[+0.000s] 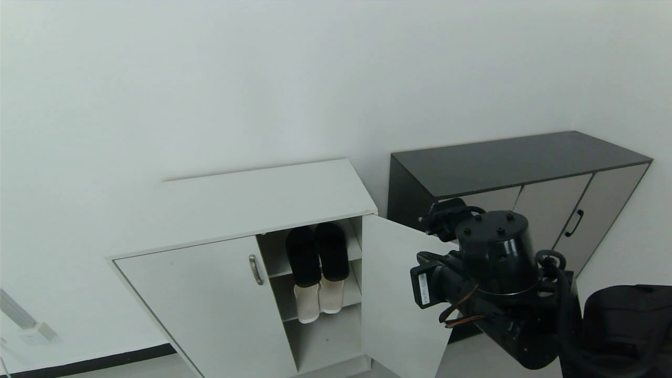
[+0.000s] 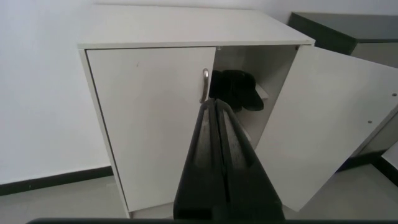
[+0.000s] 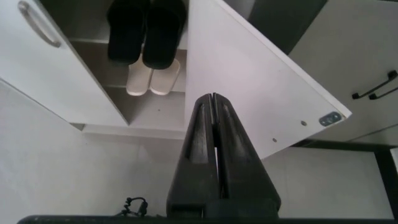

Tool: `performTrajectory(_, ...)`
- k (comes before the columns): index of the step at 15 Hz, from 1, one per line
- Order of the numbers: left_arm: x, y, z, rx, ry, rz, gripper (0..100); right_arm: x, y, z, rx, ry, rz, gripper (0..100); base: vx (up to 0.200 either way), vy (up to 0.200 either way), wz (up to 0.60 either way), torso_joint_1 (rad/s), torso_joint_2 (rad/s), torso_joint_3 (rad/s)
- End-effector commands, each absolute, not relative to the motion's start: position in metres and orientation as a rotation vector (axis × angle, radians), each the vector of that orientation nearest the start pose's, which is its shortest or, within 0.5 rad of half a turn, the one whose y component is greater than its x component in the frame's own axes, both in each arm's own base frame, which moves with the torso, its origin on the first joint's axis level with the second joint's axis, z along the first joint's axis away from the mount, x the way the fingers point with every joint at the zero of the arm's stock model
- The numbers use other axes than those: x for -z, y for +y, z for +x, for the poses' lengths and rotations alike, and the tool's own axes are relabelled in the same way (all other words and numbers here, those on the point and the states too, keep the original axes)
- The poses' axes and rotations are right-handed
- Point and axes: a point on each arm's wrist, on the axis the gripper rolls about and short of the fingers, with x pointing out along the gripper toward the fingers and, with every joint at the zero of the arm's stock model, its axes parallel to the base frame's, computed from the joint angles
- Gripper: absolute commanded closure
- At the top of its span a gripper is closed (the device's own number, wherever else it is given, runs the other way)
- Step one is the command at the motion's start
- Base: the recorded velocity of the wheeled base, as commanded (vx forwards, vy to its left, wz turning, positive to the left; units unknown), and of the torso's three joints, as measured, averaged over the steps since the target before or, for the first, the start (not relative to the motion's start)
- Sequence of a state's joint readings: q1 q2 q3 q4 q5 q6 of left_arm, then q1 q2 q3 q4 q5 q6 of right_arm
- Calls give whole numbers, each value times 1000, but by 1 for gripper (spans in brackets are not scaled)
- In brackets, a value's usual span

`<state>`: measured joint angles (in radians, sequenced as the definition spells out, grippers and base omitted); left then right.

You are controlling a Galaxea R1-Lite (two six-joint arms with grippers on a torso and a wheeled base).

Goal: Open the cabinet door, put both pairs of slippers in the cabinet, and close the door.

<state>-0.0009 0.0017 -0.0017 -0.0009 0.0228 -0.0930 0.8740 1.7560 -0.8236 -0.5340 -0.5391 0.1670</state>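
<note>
Matt white cabinet (image 1: pixel 252 202), brushed metal handle (image 1: pixel 255 269), soft matt black slippers (image 1: pixel 317 253)

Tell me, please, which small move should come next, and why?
Probably the right gripper should push the open door toward shut. The black slippers and white slippers lie inside the cabinet, so only closing seems left, and that gripper is the one nearest the door.

Just ahead of the right gripper (image 3: pixel 214 99) stands the open door (image 1: pixel 396 294), with the cabinet (image 1: pixel 262 194) compartment to the gripper's left, where the upper pair of slippers (image 1: pixel 317 252) sits on a shelf above the lower pair of slippers (image 1: pixel 319 300), the closed door (image 1: pixel 210 310) farther left, and a second cabinet (image 1: pixel 514 157) behind to its right.
</note>
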Motion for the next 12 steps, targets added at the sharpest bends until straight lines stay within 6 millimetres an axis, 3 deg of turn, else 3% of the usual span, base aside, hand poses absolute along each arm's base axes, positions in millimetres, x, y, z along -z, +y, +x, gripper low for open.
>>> performTrajectory(1, -76, 1, -23, -23, -3, -94, 100, -159, 232, 209, -304, 334, -99, 100, -200, 0, 0, 12, 7, -7)
performTrajectory(2, -76, 1, -23, -23, -3, -94, 100, -161, 229, 216, -285, 326, -111, 100, -200, 0, 0, -2, 2, 2)
performTrajectory(6, -76, 1, -23, -23, -3, -95, 100, -162, 210, 247, -249, 313, -79, 100, 0, 0, 0, 0, 0, 0)
performTrajectory(10, -76, 1, -23, -23, -3, -95, 100, -178, 201, 278, -256, 270, -18, 100, 0, 0, 0, 0, 0, 0)
performTrajectory(12, -76, 1, -23, -23, -3, -95, 100, -178, 200, 312, -228, 255, 2, 100, 0, 0, 0, 0, 0, 0)
